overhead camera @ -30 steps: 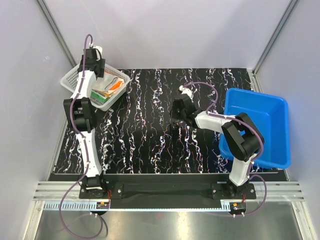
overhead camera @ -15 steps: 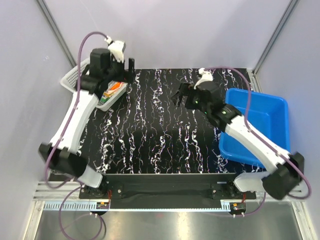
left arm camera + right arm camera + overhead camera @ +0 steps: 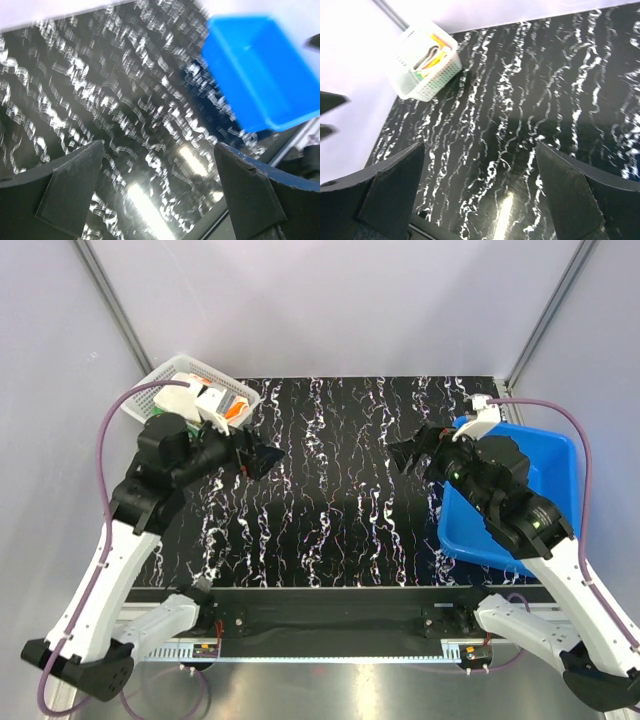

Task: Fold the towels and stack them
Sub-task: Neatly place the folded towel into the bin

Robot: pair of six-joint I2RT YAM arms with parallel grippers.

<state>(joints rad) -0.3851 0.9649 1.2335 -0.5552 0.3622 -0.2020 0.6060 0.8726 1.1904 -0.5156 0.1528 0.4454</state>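
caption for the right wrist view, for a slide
Open right gripper above the marbled table, white mesh basket of towels at the far corner

Open tabletop (image 3: 330,490) between basket (image 3: 160,377) and tub (image 3: 545,472)

The towels (image 3: 434,50) are all packed inside the white mesh basket (image 3: 422,86), bunched close together and standing on edge rather than lying flat. In the right wrist view an orange-yellow towel (image 3: 441,43) sits at the basket's far end, a pale towel (image 3: 428,59) with darker folds fills the middle, and a strip of green towel (image 3: 421,76) shows at the near end. From above a sliver of orange cloth shows — by the basket's right-hand rim — and the remaining cloth is partly hidden. The prints are too small to make out.
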